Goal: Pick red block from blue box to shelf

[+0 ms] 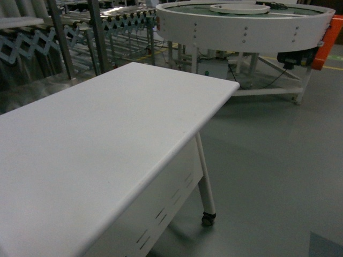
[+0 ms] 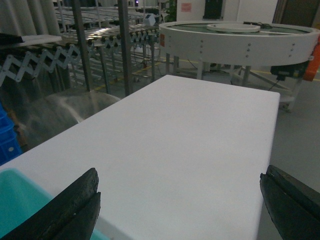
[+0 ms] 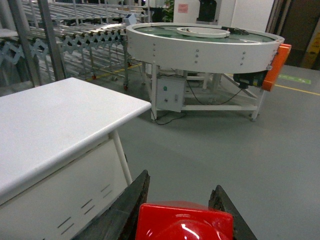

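Red block [image 3: 184, 222], one only, sits pinched in our right end effector [image 3: 181, 220] at the bottom centre of the right wrist frame; glossy, its long axis unclear. Our left end effector [image 2: 180, 200] stands spread above the table [image 2: 190, 145], one blue box [image 2: 17, 197] corner lower left. Roller conveyor fills our upper left.
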Motion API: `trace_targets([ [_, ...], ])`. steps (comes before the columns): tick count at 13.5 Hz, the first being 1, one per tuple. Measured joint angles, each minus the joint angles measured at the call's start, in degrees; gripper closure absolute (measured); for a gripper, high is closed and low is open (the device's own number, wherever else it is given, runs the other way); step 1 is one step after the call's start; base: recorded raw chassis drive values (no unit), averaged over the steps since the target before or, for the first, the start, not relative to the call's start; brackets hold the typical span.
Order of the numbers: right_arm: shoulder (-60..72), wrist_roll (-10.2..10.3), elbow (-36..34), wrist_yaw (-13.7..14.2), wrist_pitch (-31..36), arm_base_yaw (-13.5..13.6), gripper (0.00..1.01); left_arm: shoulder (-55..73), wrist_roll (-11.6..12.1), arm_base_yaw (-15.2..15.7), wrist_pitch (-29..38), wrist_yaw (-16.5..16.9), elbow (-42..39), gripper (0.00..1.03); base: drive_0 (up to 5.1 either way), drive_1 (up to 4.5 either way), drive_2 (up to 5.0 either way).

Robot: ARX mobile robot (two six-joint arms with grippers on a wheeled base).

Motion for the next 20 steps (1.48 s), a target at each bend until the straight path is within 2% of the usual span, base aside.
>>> trace_targets([
  [4, 0.0, 0.0, 0.0, 0.0, 0.0, 0.0, 0.73, 0.0, 0.0, 0.0, 0.0, 0.0, 0.0, 0.05, -1.6, -0.63, -2.6],
  [15, 0.0, 0.0, 0.0, 0.1, 0.1, 0.0, 0.73, 0.0, 0.0, 0.0, 0.0, 0.0, 0.0, 0.05, -1.6, 2.34, -5.5],
  [20, 0.1, 0.0, 0.0, 0.1, 0.0, 0.0, 0.73, 0.0, 0.0, 0.0, 0.0, 0.0, 0.0, 0.05, -1.4, -1.19, -1.7],
])
